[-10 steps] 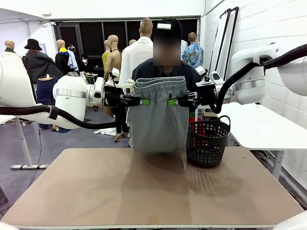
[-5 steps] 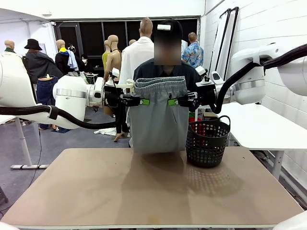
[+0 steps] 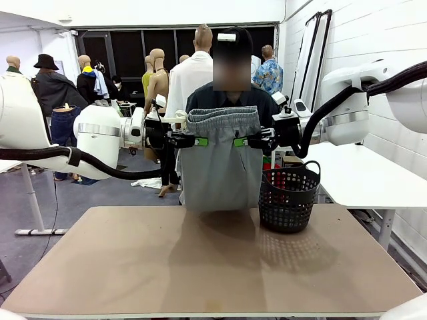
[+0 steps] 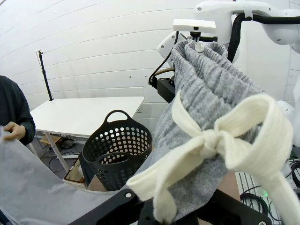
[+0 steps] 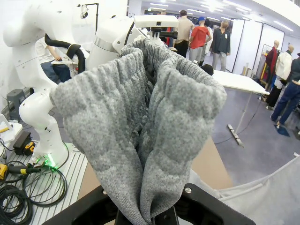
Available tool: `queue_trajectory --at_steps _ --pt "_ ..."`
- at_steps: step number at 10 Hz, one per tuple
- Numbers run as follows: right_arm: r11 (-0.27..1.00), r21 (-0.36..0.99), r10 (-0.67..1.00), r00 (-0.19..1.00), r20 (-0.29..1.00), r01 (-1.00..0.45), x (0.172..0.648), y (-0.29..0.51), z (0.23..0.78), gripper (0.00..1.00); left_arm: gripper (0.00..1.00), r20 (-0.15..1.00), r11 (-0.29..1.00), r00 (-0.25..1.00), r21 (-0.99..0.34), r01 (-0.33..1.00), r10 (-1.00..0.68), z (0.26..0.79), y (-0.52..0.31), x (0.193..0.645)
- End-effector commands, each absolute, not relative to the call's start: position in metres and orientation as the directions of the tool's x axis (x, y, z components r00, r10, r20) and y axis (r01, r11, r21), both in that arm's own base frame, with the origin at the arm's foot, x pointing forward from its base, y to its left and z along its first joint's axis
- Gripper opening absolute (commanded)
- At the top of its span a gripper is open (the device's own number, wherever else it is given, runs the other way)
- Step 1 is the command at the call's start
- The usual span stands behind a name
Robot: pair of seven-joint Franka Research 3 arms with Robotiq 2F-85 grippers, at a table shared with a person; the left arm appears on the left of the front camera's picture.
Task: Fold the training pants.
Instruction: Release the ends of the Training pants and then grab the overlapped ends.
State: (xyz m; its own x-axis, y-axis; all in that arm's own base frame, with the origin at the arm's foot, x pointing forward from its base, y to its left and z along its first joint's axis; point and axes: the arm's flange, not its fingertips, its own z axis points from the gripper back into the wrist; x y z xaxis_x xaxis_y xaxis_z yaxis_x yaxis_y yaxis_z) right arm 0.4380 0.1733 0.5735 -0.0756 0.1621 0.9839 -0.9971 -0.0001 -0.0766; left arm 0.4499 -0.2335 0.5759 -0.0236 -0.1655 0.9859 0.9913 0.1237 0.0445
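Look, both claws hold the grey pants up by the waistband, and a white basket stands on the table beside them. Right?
Nearly: the front view shows a black basket, not white, on the table. The left claw and right claw do hold the grey pants up by the waistband beside it.

A robot lab: white brick wall [image 4: 84,56], plain tan worktable [image 3: 363,177], coiled cables [image 5: 18,199] underfoot.
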Motion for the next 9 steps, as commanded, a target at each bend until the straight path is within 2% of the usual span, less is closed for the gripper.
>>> queue_trajectory --at_steps 1,9 --pt "0.000 -0.078 0.154 -0.077 0.985 -0.997 0.4371 0.1735 0.5757 0.00 0.00 0.987 0.124 -0.033 0.053 0.991 -0.160 0.5781 -0.2335 0.4483" --pt "0.000 -0.078 0.154 -0.077 0.985 -0.997 0.4371 0.1735 0.5757 0.00 0.00 0.987 0.124 -0.033 0.053 0.991 -0.160 0.5781 -0.2335 0.4483"
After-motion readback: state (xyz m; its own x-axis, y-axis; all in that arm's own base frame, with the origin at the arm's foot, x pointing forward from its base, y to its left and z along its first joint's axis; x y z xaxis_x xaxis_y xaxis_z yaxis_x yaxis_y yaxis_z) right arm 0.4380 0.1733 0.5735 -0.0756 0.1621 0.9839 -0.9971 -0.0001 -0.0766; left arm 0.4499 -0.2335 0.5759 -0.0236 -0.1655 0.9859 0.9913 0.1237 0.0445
